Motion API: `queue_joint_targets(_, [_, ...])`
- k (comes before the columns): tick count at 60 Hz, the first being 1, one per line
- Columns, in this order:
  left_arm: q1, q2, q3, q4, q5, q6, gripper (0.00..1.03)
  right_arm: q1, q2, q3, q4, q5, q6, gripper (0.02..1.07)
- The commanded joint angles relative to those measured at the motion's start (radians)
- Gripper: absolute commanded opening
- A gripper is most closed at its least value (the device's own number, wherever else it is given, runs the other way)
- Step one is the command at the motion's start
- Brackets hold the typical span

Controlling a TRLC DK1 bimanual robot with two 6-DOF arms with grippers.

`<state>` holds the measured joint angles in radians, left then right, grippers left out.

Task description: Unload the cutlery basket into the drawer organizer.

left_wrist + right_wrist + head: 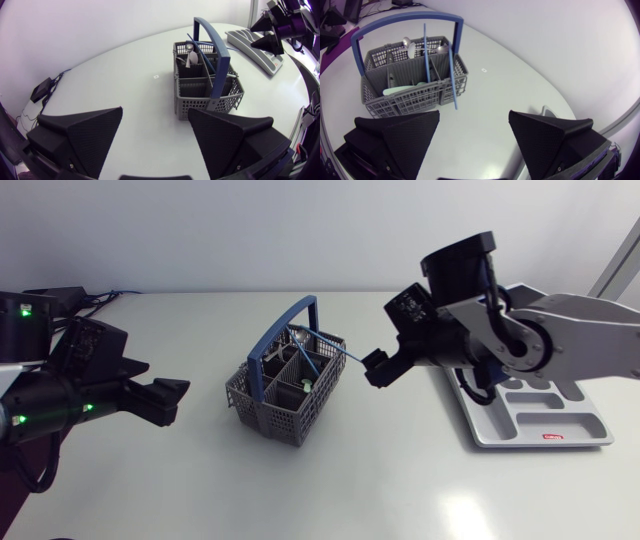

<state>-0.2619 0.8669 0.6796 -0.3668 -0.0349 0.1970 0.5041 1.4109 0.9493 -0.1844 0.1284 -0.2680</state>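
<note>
The grey cutlery basket (pixel 285 392) with a blue handle (pixel 297 310) stands mid-table. It holds a spoon (pixel 407 44), a mint-green piece (pixel 402 90) and thin blue sticks (pixel 453 80); one stick leans out over the rim toward my right gripper. My right gripper (pixel 376 372) hangs open just to the right of the basket, near that stick's tip, with nothing between its fingers (pixel 405 135). To the basket's left my left gripper (pixel 178 402) is open and empty, a short way off, with the basket (pixel 207 85) ahead of it. The grey drawer organizer (pixel 590 435) lies at the right.
The organizer (pixel 252 47) lies partly under my right arm (pixel 560 335), and the compartments that show hold nothing. Cables lie at the table's far left corner (pixel 100 298). Bare white table surrounds the basket and stretches to the front edge.
</note>
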Motion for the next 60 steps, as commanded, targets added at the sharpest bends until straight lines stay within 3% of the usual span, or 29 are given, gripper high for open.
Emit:
queue_joint_targets(1, [-0.013,0.015,0.037,0.002,0.001,0.022,0.92,0.001,0.079,0.048,-0.013,-0.059,-0.085,0.99])
queue_joint_targets(11, [-0.016,0.032,0.041,0.003,0.001,0.025,0.92,0.007,0.212,0.154,-0.061,-0.059,-0.119,0.99])
queue_joint_targets(23, [-0.048,0.034,0.04,0.012,0.0,0.038,0.92,0.025,0.318,0.236,-0.067,-0.036,-0.189,0.86])
queue_joint_targets(28, [-0.059,0.032,0.044,0.014,0.0,0.039,0.94,0.033,0.349,0.25,-0.064,-0.016,-0.227,0.72])
queue_joint_targets(38, [-0.091,0.029,0.041,0.019,0.0,0.053,0.94,0.044,0.393,0.25,-0.006,0.056,-0.318,0.28])
queue_joint_targets(60, [-0.103,0.024,0.041,0.023,0.0,0.079,0.94,0.045,0.369,0.233,0.011,0.076,-0.381,0.14])
